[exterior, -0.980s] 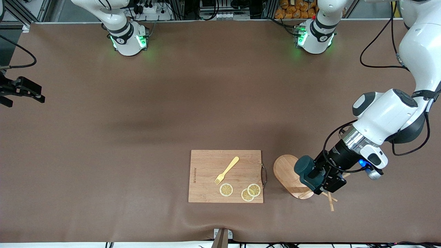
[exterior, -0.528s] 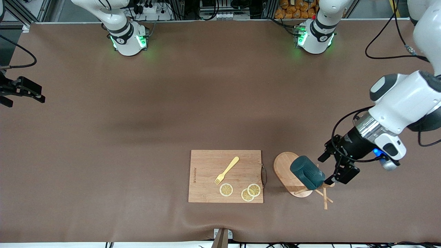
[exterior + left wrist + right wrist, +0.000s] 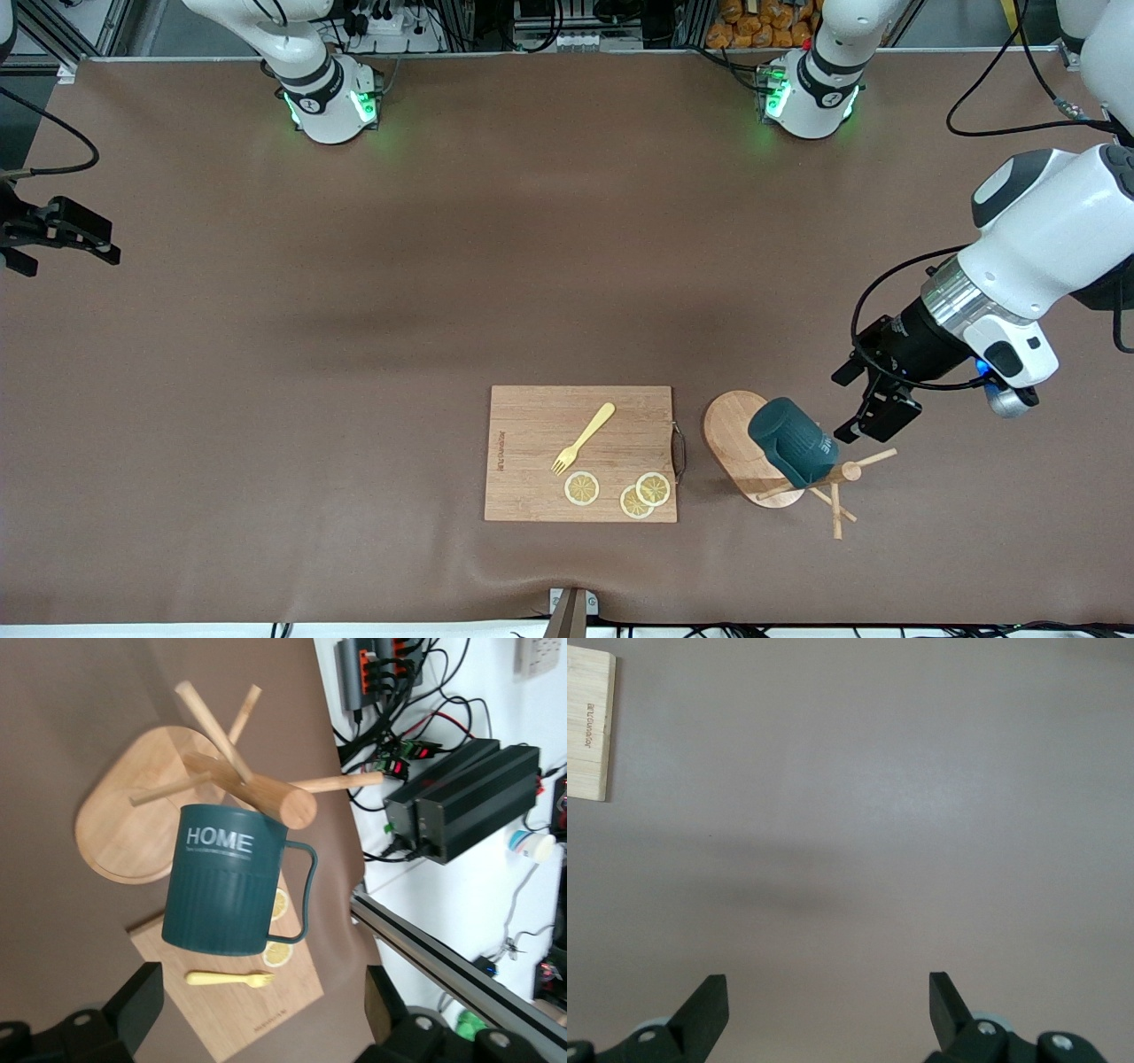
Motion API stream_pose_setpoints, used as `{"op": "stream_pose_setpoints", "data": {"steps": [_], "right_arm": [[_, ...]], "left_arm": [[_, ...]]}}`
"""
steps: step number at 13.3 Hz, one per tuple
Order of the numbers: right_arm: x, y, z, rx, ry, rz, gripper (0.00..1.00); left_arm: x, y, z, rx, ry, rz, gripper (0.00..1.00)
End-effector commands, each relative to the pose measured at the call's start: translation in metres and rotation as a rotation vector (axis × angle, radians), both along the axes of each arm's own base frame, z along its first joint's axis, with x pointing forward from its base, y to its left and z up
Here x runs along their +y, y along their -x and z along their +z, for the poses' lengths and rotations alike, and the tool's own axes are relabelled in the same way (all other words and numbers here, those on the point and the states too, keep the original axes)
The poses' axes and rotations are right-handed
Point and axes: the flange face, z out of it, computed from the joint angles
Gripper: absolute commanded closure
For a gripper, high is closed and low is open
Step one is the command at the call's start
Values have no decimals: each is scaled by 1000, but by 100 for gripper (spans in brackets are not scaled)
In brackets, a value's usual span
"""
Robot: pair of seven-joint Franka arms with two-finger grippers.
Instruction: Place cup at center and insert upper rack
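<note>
The dark teal cup [image 3: 791,440] [image 3: 229,886], lettered HOME, hangs tilted on the upper rack. Its rim leans against the rack's round post [image 3: 275,799] and its handle is free at the side. What carries it is hidden by the cup itself. This upper rack is a wooden mug tree with an oval base [image 3: 731,430] [image 3: 124,828] and thin pegs. It stands beside the cutting board. My left gripper [image 3: 858,403] [image 3: 261,1001] is open in the air, just off the cup toward the left arm's end, holding nothing. My right gripper [image 3: 66,252] [image 3: 828,992] waits open at the right arm's end of the table.
A rectangular wooden cutting board [image 3: 532,461] [image 3: 589,722] lies beside the rack's base, toward the right arm's end. It carries a yellow fork [image 3: 583,437] and three lemon slices [image 3: 582,488]. The bases of two other arms stand along the table's edge farthest from the front camera.
My left gripper opened, let go of the cup and drew back toward the left arm's end. The cup stayed hanging on the rack. The right arm has not moved.
</note>
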Motion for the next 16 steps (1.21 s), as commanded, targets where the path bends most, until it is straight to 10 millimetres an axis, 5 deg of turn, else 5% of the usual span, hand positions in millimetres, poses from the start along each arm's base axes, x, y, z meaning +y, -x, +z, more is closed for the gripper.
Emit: {"op": "stream_pose_setpoints", "data": {"steps": [1, 3, 6, 12, 16], "right_arm": [[0, 3, 5, -6, -18, -13, 0], [0, 3, 5, -4, -18, -13, 0], [0, 3, 5, -4, -18, -14, 0], [0, 3, 5, -4, -18, -16, 0], [0, 3, 5, -3, -18, -16, 0]], "left_arm": [[-2, 10, 11, -10, -100, -53, 0], [15, 13, 23, -43, -190, -84, 0], [10, 20, 24, -35, -284, -217, 0], [25, 24, 10, 85, -438, -511, 0], [64, 28, 26, 85, -447, -649, 0]]}}
